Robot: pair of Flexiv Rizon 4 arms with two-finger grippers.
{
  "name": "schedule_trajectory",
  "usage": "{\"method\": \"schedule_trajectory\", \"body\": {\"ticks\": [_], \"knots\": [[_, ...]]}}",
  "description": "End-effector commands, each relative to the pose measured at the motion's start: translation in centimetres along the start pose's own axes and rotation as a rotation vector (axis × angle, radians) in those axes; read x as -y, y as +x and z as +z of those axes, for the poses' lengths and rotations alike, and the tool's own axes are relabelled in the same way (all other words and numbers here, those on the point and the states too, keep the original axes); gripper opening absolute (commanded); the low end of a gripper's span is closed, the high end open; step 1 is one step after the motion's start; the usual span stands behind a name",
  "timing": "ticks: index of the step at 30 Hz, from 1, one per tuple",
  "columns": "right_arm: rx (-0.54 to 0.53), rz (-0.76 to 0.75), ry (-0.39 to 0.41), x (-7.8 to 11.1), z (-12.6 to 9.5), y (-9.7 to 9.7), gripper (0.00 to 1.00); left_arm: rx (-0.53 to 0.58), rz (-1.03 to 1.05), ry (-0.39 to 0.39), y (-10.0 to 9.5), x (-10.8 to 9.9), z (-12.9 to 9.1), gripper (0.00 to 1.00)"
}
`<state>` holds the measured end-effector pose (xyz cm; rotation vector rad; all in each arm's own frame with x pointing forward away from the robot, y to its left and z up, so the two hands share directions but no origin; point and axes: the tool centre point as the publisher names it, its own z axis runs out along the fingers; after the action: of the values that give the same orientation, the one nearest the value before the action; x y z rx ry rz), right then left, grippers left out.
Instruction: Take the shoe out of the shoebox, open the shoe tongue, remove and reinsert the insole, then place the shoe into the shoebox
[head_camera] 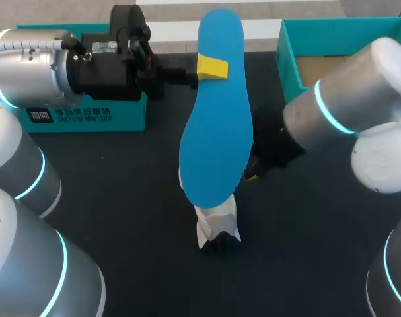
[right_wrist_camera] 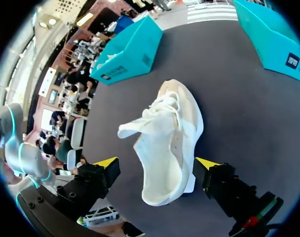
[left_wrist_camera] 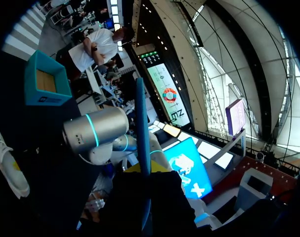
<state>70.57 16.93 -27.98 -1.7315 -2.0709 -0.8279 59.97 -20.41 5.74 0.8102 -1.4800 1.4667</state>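
The left gripper [head_camera: 211,67] is clamped on the blue insole [head_camera: 217,125] and holds it in the air above the white shoe [right_wrist_camera: 170,133], which rests on the dark table [head_camera: 134,198] below the wide-spread fingers of the right gripper [right_wrist_camera: 157,163], not gripped by them.

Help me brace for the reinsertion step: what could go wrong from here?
1. The left tool pinches the blue insole near one end only, so its long free end may flex or swing and miss the shoe's opening.
2. The white shoe sits below the right tool's open fingers, unclamped. It may slide on the table when the insole pushes in.
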Motion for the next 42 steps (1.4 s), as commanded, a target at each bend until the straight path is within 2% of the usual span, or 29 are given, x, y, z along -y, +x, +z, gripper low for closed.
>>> {"method": "schedule_trajectory", "body": {"ticks": [1, 7, 13, 19, 22, 30, 40, 42], "knots": [[-0.277, 0.023, -0.038, 0.6, -4.9, -0.8, 1.0, 0.0, 0.0, 0.001, -0.1, -0.1, 0.1, 0.0], [-0.424, 0.028, -0.106, -0.8, -9.4, 1.1, 1.0, 0.0, 0.0, 0.001, -0.1, -0.1, 0.1, 0.0], [-0.583, 0.025, -0.118, -2.0, -12.1, 2.9, 1.0, 0.0, 0.0, 0.001, -0.1, -0.1, 0.1, 0.0], [-0.632, 0.049, -0.047, -2.2, -12.8, 3.6, 1.0, 0.0, 0.0, 0.001, -0.1, -0.1, 0.1, 0.0], [-0.661, 0.063, -0.067, -2.4, -13.4, 3.9, 1.0, 0.0, 0.0, 0.001, -0.1, -0.1, 0.1, 0.0], [-0.641, 0.105, -0.042, -3.6, -14.6, 5.8, 1.0, 0.0, 0.0, 0.001, -0.1, -0.1, 0.1, 0.0], [-0.641, 0.105, -0.042, -3.6, -14.6, 5.8, 1.0, 0.0, 0.0, 0.001, -0.1, -0.1, 0.1, 0.0], [-0.641, 0.105, -0.042, -3.6, -14.6, 5.8, 1.0, -0.011, 0.137, -0.089, -1.5, -1.5, 0.1, 0.0]]}}
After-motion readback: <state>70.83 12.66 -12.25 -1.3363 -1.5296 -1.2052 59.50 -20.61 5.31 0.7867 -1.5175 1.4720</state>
